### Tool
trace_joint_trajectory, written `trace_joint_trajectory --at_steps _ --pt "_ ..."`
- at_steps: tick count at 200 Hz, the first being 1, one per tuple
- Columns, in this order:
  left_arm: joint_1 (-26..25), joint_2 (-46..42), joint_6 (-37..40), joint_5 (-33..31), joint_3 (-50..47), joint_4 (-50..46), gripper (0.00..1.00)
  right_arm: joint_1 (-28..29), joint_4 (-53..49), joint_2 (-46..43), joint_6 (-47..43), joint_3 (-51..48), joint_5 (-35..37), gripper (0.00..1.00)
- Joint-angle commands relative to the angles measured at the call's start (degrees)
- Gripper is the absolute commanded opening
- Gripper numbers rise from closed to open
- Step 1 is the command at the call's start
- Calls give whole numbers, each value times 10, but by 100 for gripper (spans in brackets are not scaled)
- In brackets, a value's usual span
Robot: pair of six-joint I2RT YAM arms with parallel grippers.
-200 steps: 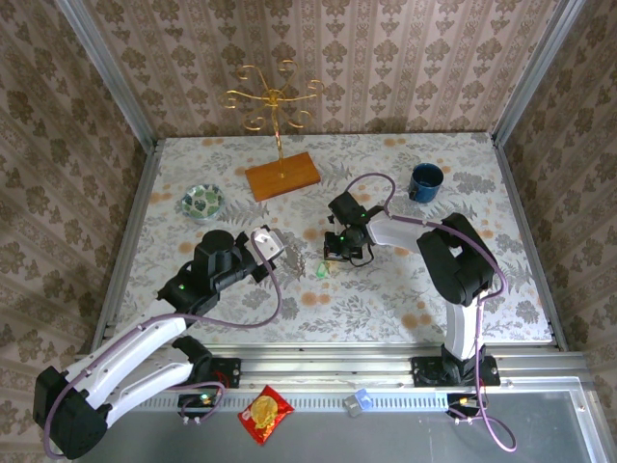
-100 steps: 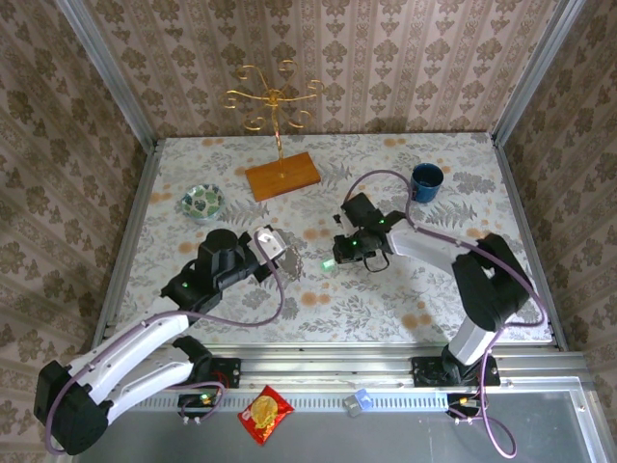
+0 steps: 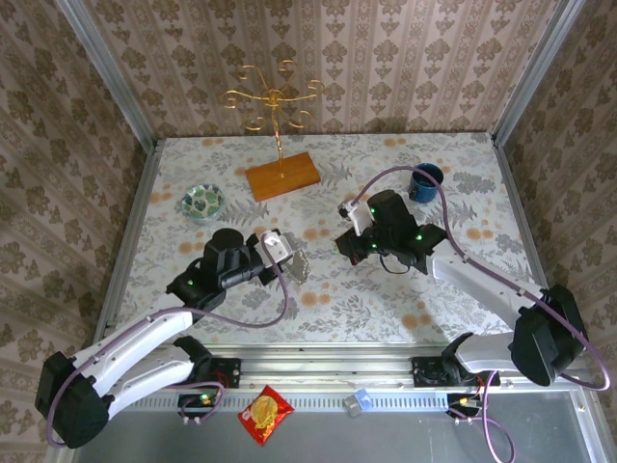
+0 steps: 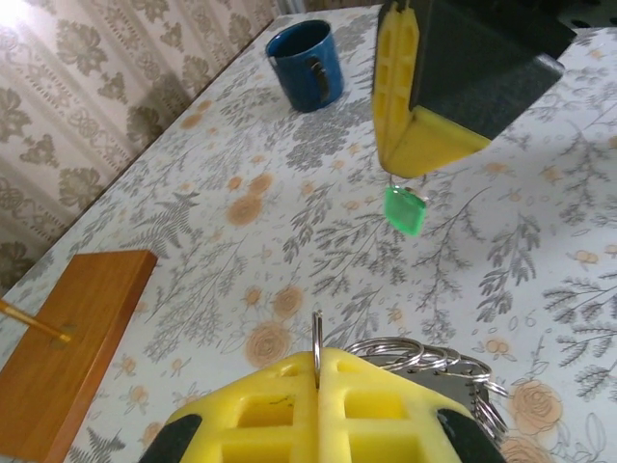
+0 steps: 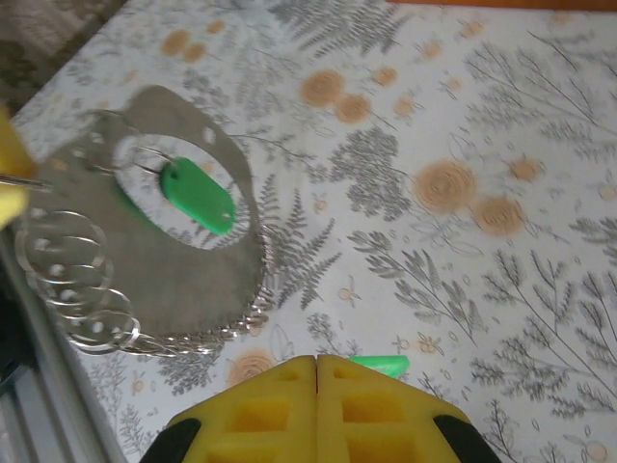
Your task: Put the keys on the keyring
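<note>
Patterned wallpaper surrounds a floral-clothed table (image 3: 231,309). Near its left edge sits a small patterned bowl (image 3: 203,202). Toward the middle, the left gripper (image 4: 318,371) has its yellow fingers (image 4: 270,410) pressed together on a thin wire ring (image 4: 316,333) of the keyring (image 5: 207,280). The keyring is a grey oval band with one green key (image 5: 198,196) hanging in its loop. Just right of it, the right gripper (image 5: 316,371) is clamped on the second green key (image 4: 405,210). A blue cup (image 3: 425,180) stands near the far right corner.
</note>
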Motion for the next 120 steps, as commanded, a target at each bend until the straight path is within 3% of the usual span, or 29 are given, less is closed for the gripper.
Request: trace_joint_trajectory --at_steps 1,82,120 --pt "-7 -5 14 41 22 27 0 4 4 -22 -63 1 -56 0" --pt "-17 15 19 148 32 28 0 29 -39 -26 -127 42 -135 0" --pt "-20 28 2 149 35 34 0 41 -28 -23 -125 51 -148 0"
